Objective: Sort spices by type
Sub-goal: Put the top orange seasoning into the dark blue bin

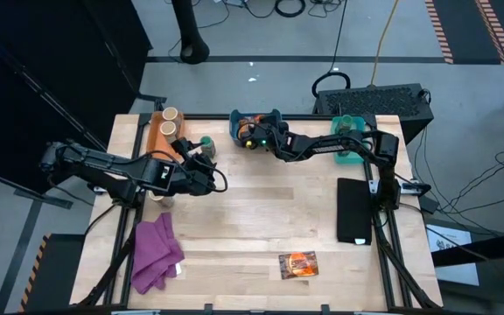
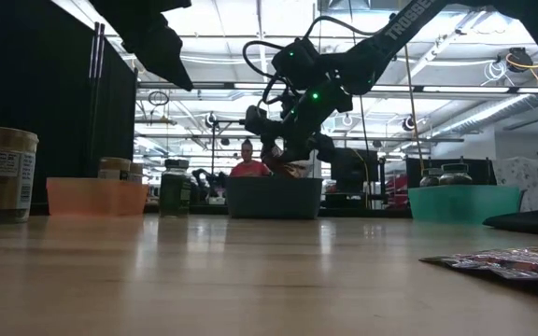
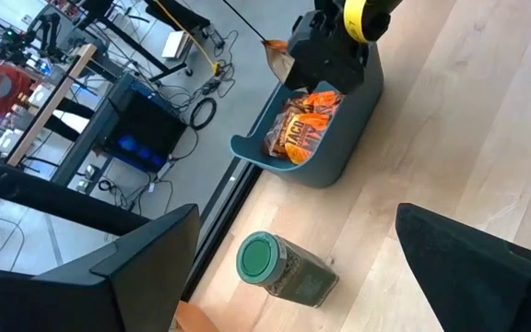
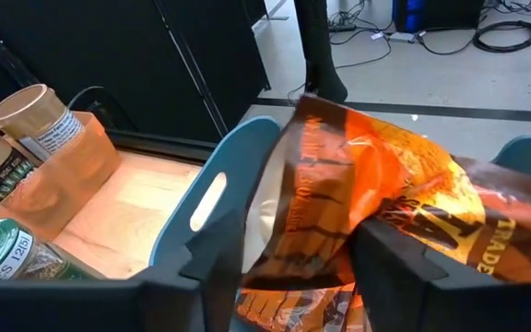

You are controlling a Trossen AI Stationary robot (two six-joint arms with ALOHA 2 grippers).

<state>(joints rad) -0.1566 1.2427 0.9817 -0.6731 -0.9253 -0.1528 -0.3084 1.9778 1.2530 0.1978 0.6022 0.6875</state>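
While most of the sorting looks done, one orange-and-dark packet is still left loose on the table near its front edge, with a purple cloth lying toward the front left corner. Farther in, by the left edge, the left gripper is held just short of a dark-green jar standing upright on the wood; its fingers are spread wide and nothing is held between them, so this jar is judged to be the next piece to be collected. At the back left corner, two tan jars are already set in the orange bin. Along the middle of the back edge, the right gripper is poised over the blue bin, its fingers opening to let go of a printed packet that is still between them; more packets are seen lying inside that bin. At the back right, jars are seen in the teal bin. Judged from this, one packet drop, the green jar, a loose tan jar at the left and the front packet remain.
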